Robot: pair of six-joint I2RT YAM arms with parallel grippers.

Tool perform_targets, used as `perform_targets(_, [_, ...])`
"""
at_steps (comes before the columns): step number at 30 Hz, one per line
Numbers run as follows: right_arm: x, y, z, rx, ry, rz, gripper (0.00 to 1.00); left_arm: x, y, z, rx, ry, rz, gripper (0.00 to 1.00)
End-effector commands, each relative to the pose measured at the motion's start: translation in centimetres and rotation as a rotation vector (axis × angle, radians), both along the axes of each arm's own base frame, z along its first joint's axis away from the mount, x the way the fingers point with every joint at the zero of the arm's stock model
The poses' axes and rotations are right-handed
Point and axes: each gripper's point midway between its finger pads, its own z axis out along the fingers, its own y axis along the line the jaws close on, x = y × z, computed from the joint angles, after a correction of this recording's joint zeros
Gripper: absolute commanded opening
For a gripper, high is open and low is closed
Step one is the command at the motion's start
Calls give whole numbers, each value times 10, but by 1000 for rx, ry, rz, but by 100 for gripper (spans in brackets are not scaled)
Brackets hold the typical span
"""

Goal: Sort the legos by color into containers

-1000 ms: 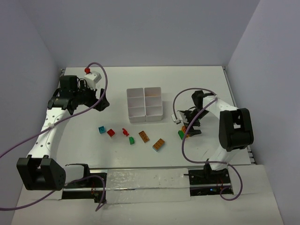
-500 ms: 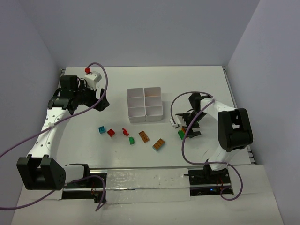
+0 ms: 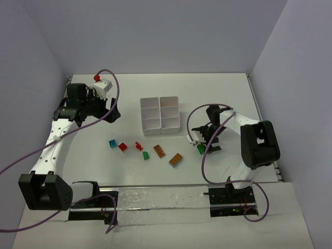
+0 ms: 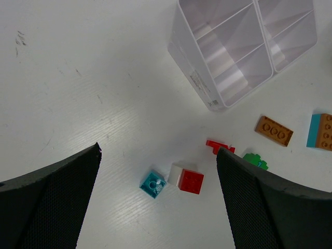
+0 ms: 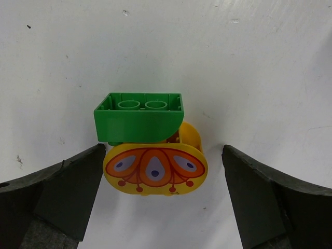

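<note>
left hand (image 3: 113, 111): released, jaws wide, nothing in it; hanging over the tabletop (image 3: 93, 150), left of the tray (image 3: 160, 110)
right hand (image 3: 202, 142): released too; low over the tabletop on the tray's right; two pieces sit between my fingers, neither finger touching them
right wrist view only: green lego (image 5: 139, 118), hollow side with two round tubes showing, leaning on a yellow piece (image 5: 155, 167) with an orange petal print
top view, same spot: just a green speck; yellow hard to make out under my hand
left wrist view only: teal lego (image 4: 153, 185) just beside red lego (image 4: 190, 181); small red piece (image 4: 219, 146); orange-brown lego (image 4: 274, 130); all loose near the tray's corner
hidden: second green lego (image 4: 255, 161) partly behind my finger
cut off: two-tone lego (image 4: 321, 131), orange-brown and teal, at the frame edge; tray only partly in frame
cannot tell: whether green is clipped to yellow or only resting on it
</note>
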Motion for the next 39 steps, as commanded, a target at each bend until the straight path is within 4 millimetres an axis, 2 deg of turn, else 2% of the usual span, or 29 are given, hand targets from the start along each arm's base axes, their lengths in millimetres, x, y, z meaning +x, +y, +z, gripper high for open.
perform_targets(1, [3, 2, 6, 3, -53, 46, 100, 4, -1, 9, 7, -37, -7, 99])
perform_targets(5, [1, 1, 4, -8, -49, 52, 94, 5, -1, 9, 8, -39, -5, 99])
perform_targets(8, [0, -1, 3, -17, -47, 51, 87, 5, -1, 9, 6, -36, -4, 99])
perform_targets(13, [-3, -1, 4, -15, -35, 26, 62, 3, -4, 13, -19, -41, -1, 99])
perform_targets(17, [-4, 3, 16, 6, -37, -16, 50, -2, -10, 18, -62, -33, -6, 99])
perform_targets(20, [0, 10, 37, 44, -37, -94, 16, -5, -17, 29, -126, -23, 5, 99])
perform_targets(21, [4, 16, 51, 77, -37, -151, 0, -6, -21, 37, -153, -27, 2, 99])
perform_targets(22, [2, 18, 56, 97, -29, -161, 0, -6, -22, 40, -160, -32, -5, 99])
perform_targets(23, [9, 25, 80, 150, -36, -241, 0, -7, -25, 48, -184, -34, 1, 97])
perform_targets(26, [19, 41, 115, 252, -75, -318, 0, -10, -36, 60, -225, -19, -6, 95])
perform_targets(27, [23, 52, 140, 326, -82, -387, 0, -10, -42, 66, -253, -2, -1, 95])
perform_targets(32, [40, 98, 204, 501, -205, -520, 0, -30, -91, 77, -421, 143, -104, 92])
perform_targets(33, [38, 108, 209, 518, -204, -532, 0, -34, -99, 77, -457, 188, -128, 91])
perform_targets(34, [35, 109, 211, 526, -189, -557, 0, -32, -100, 75, -458, 193, -129, 91])
perform_targets(35, [28, 124, 215, 532, -191, -543, 0, -38, -113, 74, -487, 240, -159, 89])
perform_targets(39, [20, 153, 222, 532, -206, -566, 0, -44, -138, 65, -478, 301, -207, 86])
